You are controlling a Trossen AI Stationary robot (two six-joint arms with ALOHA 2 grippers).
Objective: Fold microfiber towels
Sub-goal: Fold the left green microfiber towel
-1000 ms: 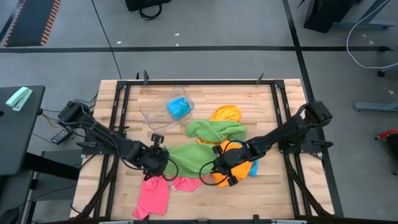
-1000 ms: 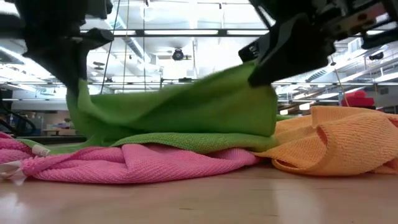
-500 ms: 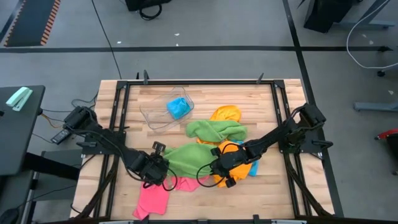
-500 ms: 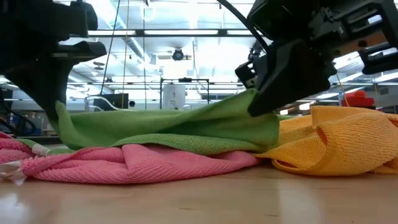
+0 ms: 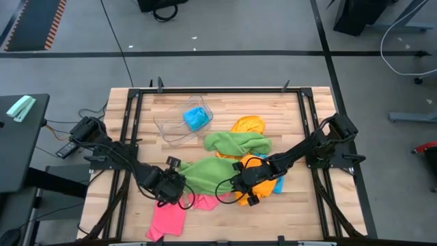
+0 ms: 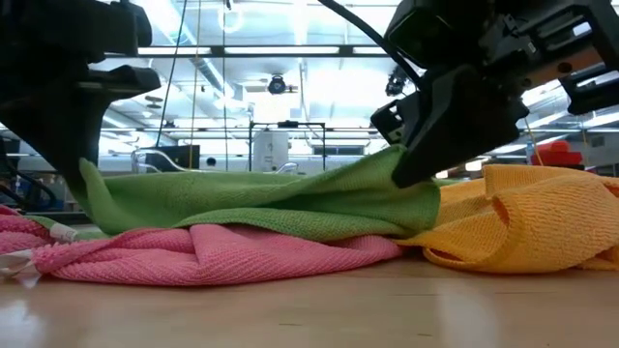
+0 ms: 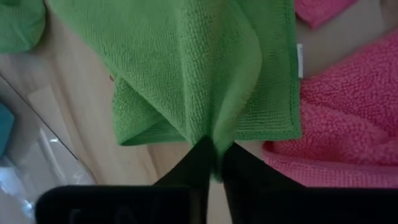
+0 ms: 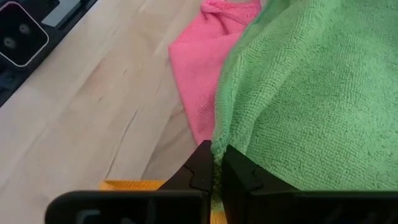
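A green towel [image 5: 205,174] is stretched between my two grippers, doubled over itself on top of a pink towel [image 6: 193,253]. My left gripper [image 5: 173,187] is shut on its left end and my right gripper [image 5: 240,187] on its right end. A second green towel [image 5: 235,142] lies crumpled farther back, beside an orange towel [image 5: 247,125]. Another orange towel [image 6: 527,222] lies under my right gripper. The pink towel [image 5: 167,219] also lies near the front edge. A blue towel [image 5: 196,118] sits in a clear tub. My left gripper pinches a bunched corner of the green towel [image 7: 214,138] between its two fingers [image 7: 194,167], coming steeply from above. The cloth spreads away from the fingers and sags onto the pink towel. My right gripper pinches the green towel's edge [image 8: 217,155] at its right end between its two fingers [image 8: 239,173], slanting down from the table's right. That end is held a little above the orange towel, and the cloth slopes down from it toward the left gripper.
The clear tub [image 5: 171,125] stands at the back left of the wooden table [image 5: 287,109]. A black frame [image 5: 130,137] runs along the table's sides. A bit of blue cloth [image 5: 278,183] shows beside the right arm. Bare wood lies at the far right and near right.
Both grippers have sunk toward the table, the left one also drawing toward the near edge. The green towel's raised upper layer has come down and now lies low over its lower layer and the pink towel.
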